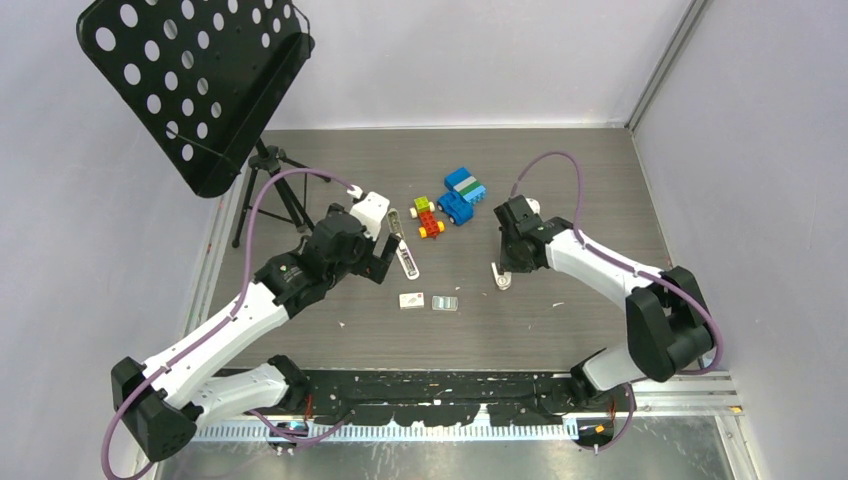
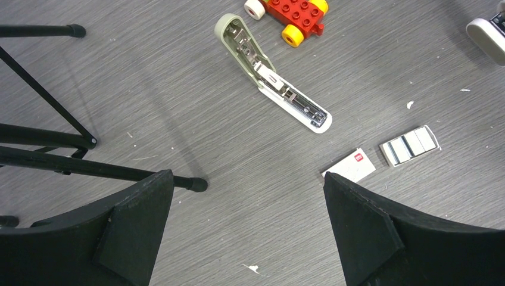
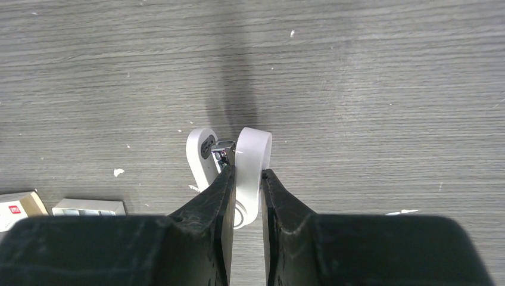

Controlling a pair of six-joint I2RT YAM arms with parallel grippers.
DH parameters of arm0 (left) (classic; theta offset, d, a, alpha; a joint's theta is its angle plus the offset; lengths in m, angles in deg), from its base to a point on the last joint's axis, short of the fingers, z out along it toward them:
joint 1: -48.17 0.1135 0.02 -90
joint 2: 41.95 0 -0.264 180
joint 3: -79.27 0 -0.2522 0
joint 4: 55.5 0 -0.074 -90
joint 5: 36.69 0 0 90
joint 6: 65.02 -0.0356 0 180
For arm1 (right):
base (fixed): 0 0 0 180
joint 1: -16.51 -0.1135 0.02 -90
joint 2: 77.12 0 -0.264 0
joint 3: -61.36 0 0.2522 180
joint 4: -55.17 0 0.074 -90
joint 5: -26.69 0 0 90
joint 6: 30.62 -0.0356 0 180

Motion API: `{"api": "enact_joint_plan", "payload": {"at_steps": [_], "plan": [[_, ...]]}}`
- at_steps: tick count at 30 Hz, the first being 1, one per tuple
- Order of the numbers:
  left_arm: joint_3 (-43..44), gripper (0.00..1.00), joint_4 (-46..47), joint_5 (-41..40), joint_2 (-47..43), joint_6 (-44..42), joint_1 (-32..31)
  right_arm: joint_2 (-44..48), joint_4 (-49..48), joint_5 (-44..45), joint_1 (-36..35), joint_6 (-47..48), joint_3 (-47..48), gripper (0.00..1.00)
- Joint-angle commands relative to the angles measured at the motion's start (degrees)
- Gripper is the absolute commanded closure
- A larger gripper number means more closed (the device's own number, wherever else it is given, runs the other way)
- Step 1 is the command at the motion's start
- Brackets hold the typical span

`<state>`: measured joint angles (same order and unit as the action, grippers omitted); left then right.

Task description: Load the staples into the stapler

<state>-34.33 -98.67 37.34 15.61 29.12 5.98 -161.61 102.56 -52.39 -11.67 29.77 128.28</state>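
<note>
Hanging over the grey worktop (image 1: pixel 580 180), the left pincer (image 2: pixel 247 186) has its jaws spread wide and holds nothing; one black finger (image 2: pixel 137 232) shows at either lower corner of its wrist view. Toward 12 o'clock from that gap lies the stapler (image 2: pixel 274 83), folded open and flat on the worktop, its metal channel facing up and touched by neither pincer. The staples (image 2: pixel 410 145), a small silvery strip, rest at 4 o'clock from the stapler's white end, apart from it, with a whitish box (image 2: pixel 351 167) bearing a red mark just beside them at their 8 o'clock. A red toy car (image 2: pixel 293 13) sits at 1 o'clock from the stapler, and in the top view a blue toy car (image 1: pixel 461 195) stands close beyond it. At 3 o'clock from the staples in that view, well apart, the right pincer (image 3: pixel 247 173) is clamped on a white claw-shaped piece (image 3: pixel 253 149), fingers pressed against one of its prongs. A black music stand (image 1: pixel 195 80) rises at 10 o'clock.
</note>
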Motion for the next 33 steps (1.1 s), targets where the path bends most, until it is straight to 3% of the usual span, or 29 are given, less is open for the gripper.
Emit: {"api": "enact_joint_plan", "payload": {"at_steps": [1, 9, 18, 26, 33], "plan": [[0.1, 0.00, 1.9, -0.5, 0.4, -0.2, 0.2, 3.7, 0.0, 5.1, -2.5, 2.3, 0.1, 1.00], [1.3, 0.00, 2.8, 10.7, 2.4, 6.9, 0.2, 10.4, -5.0, 6.5, -7.8, 6.7, -1.8, 1.00], [-2.3, 0.00, 21.6, 34.3, 12.4, 26.7, 0.2, 20.1, -12.9, 0.3, -9.9, 10.0, -6.1, 1.00], [-2.3, 0.00, 38.5, 41.9, 22.0, 36.7, -0.1, 24.2, -16.9, -4.4, -10.4, 9.5, -9.0, 1.00], [-1.0, 0.04, 44.4, 45.3, 27.9, 40.1, -1.2, 27.4, -18.7, -6.8, -10.5, 9.0, -10.6, 1.00]]}}
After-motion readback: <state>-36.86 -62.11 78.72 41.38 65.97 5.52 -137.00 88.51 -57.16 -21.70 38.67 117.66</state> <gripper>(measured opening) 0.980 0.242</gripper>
